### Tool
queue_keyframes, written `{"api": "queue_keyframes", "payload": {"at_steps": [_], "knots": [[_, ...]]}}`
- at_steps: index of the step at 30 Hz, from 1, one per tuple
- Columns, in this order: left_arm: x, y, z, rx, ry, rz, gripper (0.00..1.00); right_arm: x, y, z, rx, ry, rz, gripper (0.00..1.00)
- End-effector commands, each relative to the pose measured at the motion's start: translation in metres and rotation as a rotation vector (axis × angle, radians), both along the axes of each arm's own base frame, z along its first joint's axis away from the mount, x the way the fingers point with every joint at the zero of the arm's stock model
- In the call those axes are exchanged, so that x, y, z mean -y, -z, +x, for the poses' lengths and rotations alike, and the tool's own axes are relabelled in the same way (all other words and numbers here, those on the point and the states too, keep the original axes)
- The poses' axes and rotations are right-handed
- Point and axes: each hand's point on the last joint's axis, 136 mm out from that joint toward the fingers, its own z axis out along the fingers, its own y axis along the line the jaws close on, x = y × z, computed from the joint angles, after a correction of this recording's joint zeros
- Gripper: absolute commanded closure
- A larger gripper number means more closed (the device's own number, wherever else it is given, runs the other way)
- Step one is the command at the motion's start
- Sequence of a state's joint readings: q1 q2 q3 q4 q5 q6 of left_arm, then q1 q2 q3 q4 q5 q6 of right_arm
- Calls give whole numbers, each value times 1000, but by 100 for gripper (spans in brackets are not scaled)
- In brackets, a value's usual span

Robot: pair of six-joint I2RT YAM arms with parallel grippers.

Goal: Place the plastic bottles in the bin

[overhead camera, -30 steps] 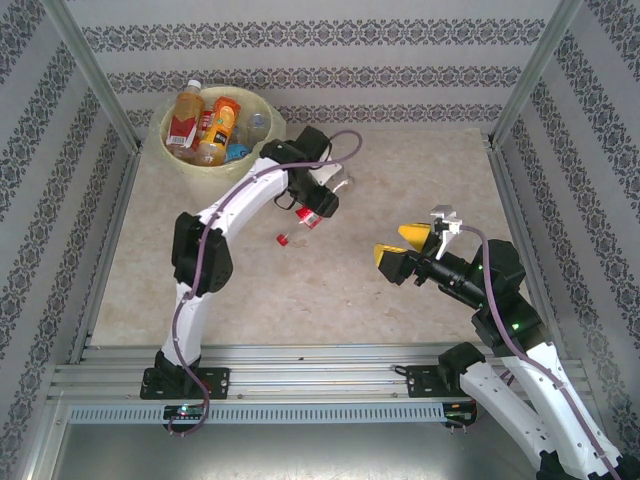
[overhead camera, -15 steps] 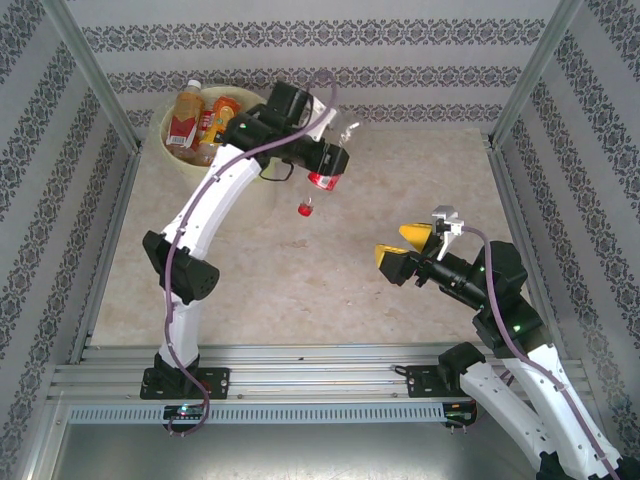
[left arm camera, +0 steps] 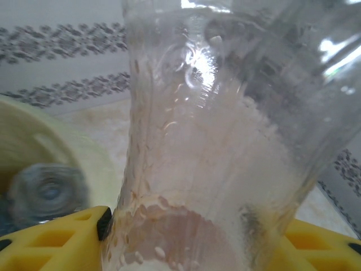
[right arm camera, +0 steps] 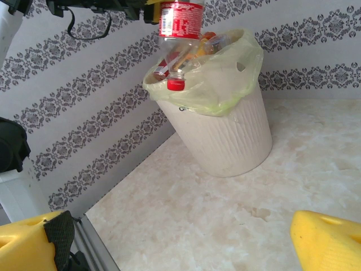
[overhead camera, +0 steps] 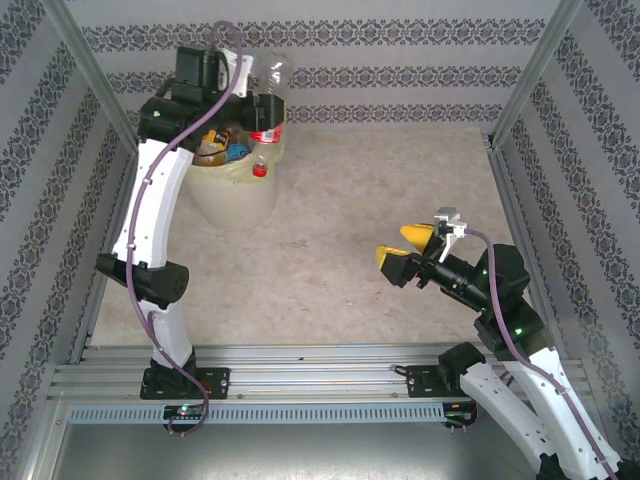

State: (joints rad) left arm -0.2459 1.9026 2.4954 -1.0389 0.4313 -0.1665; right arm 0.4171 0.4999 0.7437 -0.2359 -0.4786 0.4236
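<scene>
- Beige counter (overhead camera: pixel 380 190).
- L end effector (overhead camera: pixel 255 105) pinching bottle (overhead camera: pixel 268 128) cap-down; bin (overhead camera: pixel 235 200) just below, several inside.
- R end effector (overhead camera: pixel 405 250) spread, empty.
- Prob. near done: release left.

Clear bottle (right arm camera: pixel 180 22) has a red label and red cap. White ribbed bin (right arm camera: pixel 231 141), pale yellow-green bag (right arm camera: pixel 248 62). Right gripper (overhead camera: pixel 398 247) is yellow, walls (overhead camera: pixel 400 40) white with grey floral stripes, table (overhead camera: pixel 330 250) beige marble.

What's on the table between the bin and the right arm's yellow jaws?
Nothing. The table is bare all the way from the bin to the jaws. You can see that in the top view and the right wrist view.
</scene>
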Motion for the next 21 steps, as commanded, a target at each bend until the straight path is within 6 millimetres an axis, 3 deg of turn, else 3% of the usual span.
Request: {"api": "queue_keyframes", "payload": {"at_steps": [1,6,11,21], "knots": [[-28,-38,-2,111,-74,-14,39,-2,-2,-2,4,-7,17,2],[-65,-46,8,143,-158,-6,39,-1,-2,-3,-1,-7,17,2],[-85,-38,26,143,-199,12,39,-2,-2,-2,-6,-7,16,2],[-83,17,55,15,-186,50,36,-3,-1,1,-15,-4,18,2]]}}
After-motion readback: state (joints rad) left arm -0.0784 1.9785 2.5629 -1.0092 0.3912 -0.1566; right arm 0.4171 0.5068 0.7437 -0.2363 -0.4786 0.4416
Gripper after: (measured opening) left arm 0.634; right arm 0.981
